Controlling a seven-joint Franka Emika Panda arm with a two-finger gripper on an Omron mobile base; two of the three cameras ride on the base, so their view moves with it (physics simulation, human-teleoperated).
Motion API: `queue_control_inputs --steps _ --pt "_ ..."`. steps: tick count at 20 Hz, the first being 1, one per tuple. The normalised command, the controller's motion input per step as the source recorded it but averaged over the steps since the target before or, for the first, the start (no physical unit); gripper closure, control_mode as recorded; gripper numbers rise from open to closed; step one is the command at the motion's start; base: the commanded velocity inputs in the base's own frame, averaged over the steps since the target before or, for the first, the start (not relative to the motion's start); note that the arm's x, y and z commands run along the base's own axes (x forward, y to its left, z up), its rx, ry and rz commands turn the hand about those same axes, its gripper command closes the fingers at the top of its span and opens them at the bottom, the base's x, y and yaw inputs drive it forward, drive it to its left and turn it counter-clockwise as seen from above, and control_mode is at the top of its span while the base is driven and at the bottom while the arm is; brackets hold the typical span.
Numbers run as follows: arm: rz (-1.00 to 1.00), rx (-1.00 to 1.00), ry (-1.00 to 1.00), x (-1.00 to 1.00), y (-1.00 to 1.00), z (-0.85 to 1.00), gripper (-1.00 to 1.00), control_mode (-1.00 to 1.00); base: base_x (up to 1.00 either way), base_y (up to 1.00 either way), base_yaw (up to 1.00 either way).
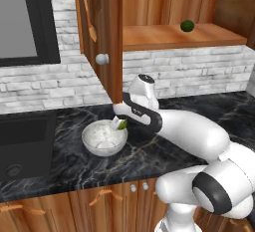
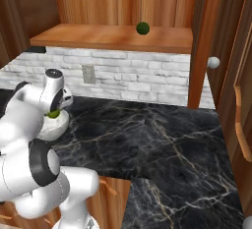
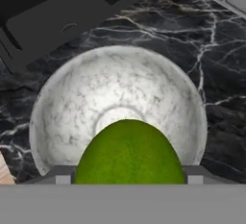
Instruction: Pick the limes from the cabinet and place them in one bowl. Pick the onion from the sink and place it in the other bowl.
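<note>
Black marble worktop (image 1: 164, 151), pincer (image 1: 121, 124) closed on bright lime (image 3: 129, 153) just above speckled bowl (image 1: 103, 137), darker lime (image 1: 187, 25) on open cabinet (image 1: 174, 37) shelf, sink (image 1: 22, 146) left of bowl

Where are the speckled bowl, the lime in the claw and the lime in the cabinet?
speckled bowl (image 3: 72, 103): hand view, bare marbled inside.
held lime (image 3: 129, 153): hand view, middle of its skin.
dark lime (image 1: 187, 25): left base view, its centre, on the cabinet shelf.
</note>
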Motion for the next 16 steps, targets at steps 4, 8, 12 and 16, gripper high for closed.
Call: queue_control_inputs --steps 4,8,12,16 --pt "0.04 -0.01 0.02 0.34 0.22 -0.43 1.0 -1.0 0.0 0.0 0.0" --pt "0.02 -0.02 0.0 0.42 0.23 -0.38 1.0 -1.0 0.0 0.0 0.0" --pt "0.02 -0.01 0.0 0.38 0.24 -0.39 1.0 -1.0 0.0 0.0 0.0" --pt "0.0 -0.01 0.0 0.29 0.25 -0.35 1.0 -1.0 0.0 0.0 0.0"
